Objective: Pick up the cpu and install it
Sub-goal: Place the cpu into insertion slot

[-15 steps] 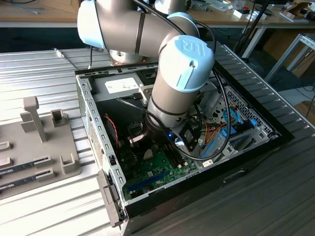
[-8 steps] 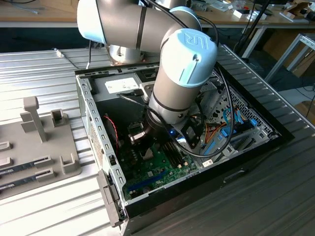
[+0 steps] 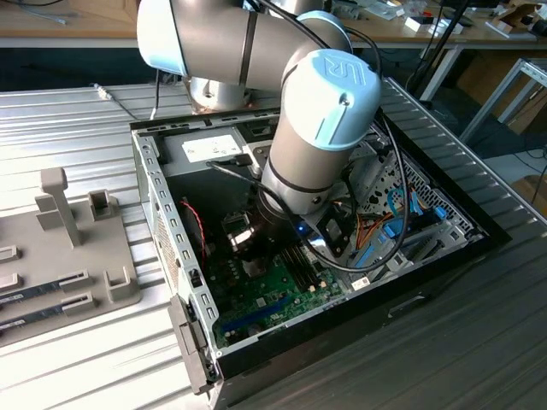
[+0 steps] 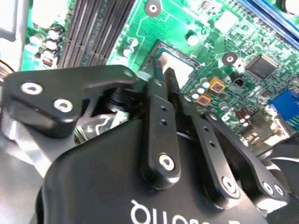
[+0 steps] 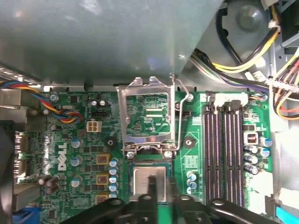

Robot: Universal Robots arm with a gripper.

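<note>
The cpu (image 5: 142,179) is a small silvery square lying flat in its socket on the green motherboard (image 5: 88,158), just below the raised metal socket cover (image 5: 147,119). In the second wrist view the cpu (image 4: 183,65) shows as a pale square just past the black fingertips. My gripper (image 5: 162,184) hangs right over the chip with its two black fingers a narrow gap apart and nothing between them. One finger (image 5: 152,183) crosses the chip's middle, the other stands at its edge. In the exterior view the gripper (image 3: 244,241) is low inside the open computer case (image 3: 162,205).
Memory slots (image 5: 224,149) run beside the socket and bundled cables (image 5: 243,65) hang near the case's drive bay. A grey power-supply box (image 3: 209,149) fills the case's far end. A grey fixture tray (image 3: 68,248) lies on the ribbed table at the exterior view's left.
</note>
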